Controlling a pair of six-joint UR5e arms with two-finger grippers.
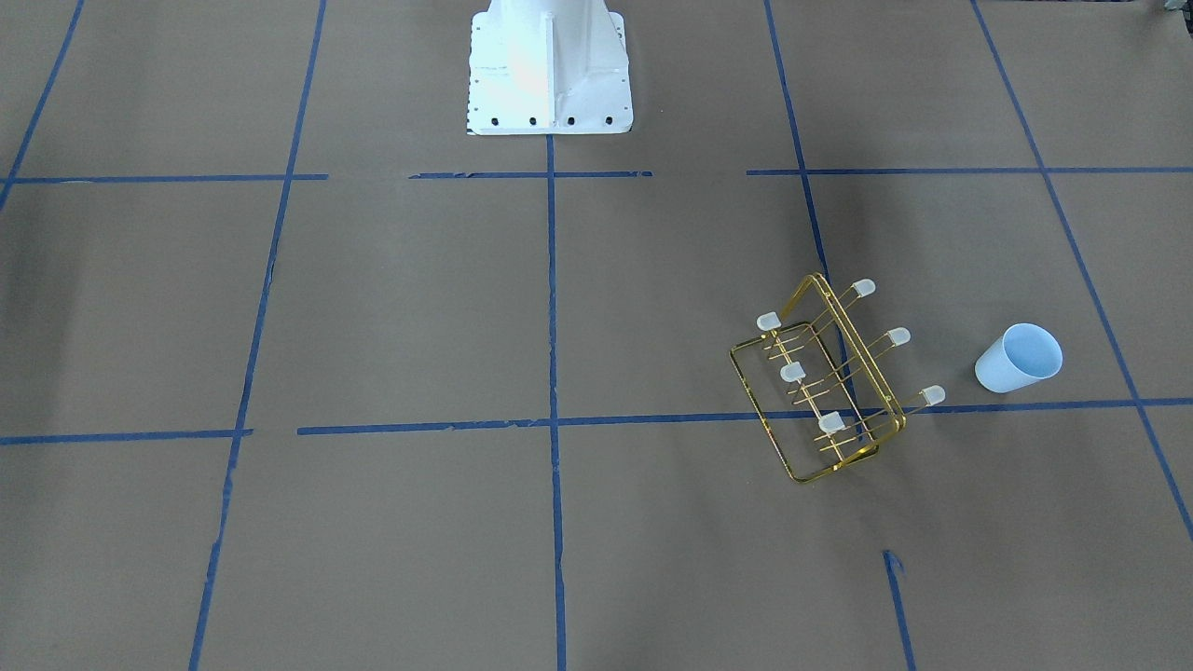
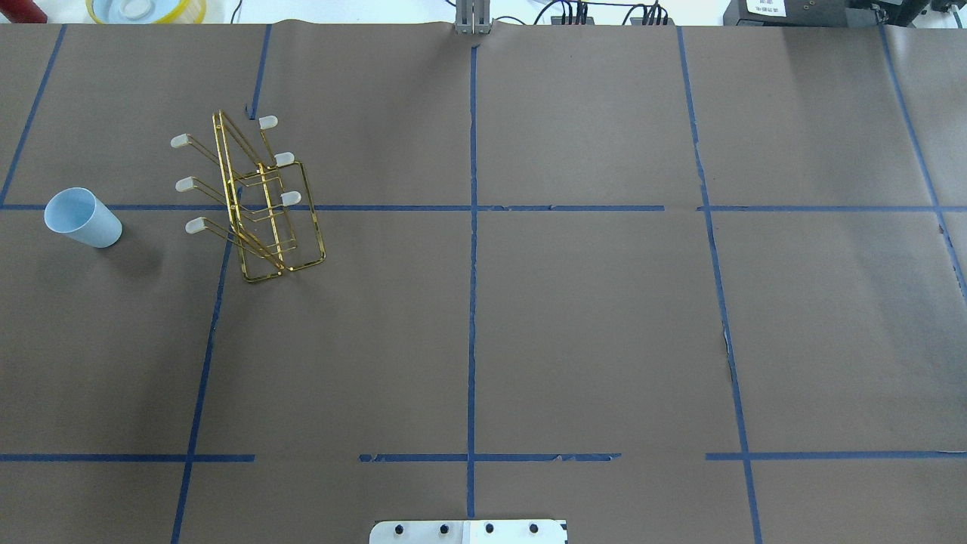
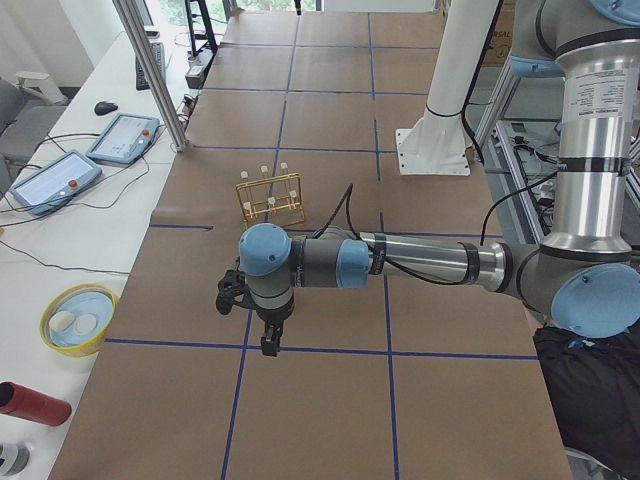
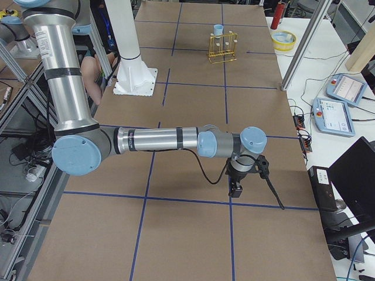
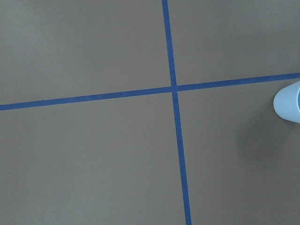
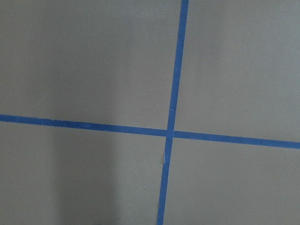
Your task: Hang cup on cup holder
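Observation:
The pale-blue cup (image 2: pixel 81 217) stands upright, mouth up, on the brown table at the robot's far left, also seen as the cup (image 1: pixel 1018 359), and its edge shows as the cup (image 5: pixel 289 101). Just right of it in the overhead view stands the gold wire cup holder (image 2: pixel 257 200), with nothing on its white-capped prongs; the same holder (image 1: pixel 820 382) shows from the front. My left gripper (image 3: pixel 262 325) hangs pointing down over the table, short of the cup holder (image 3: pixel 270 197). My right gripper (image 4: pixel 237 186) hangs far from the cup (image 4: pixel 218 28). Whether either is open or shut I cannot tell.
The robot's white base (image 1: pixel 550 70) stands at the table's middle edge. On the side bench lie a yellow-rimmed bowl (image 3: pixel 78 318), a red cylinder (image 3: pixel 30 403) and two teach pendants (image 3: pixel 122 137). A metal post (image 3: pixel 150 70) rises at the table's far edge.

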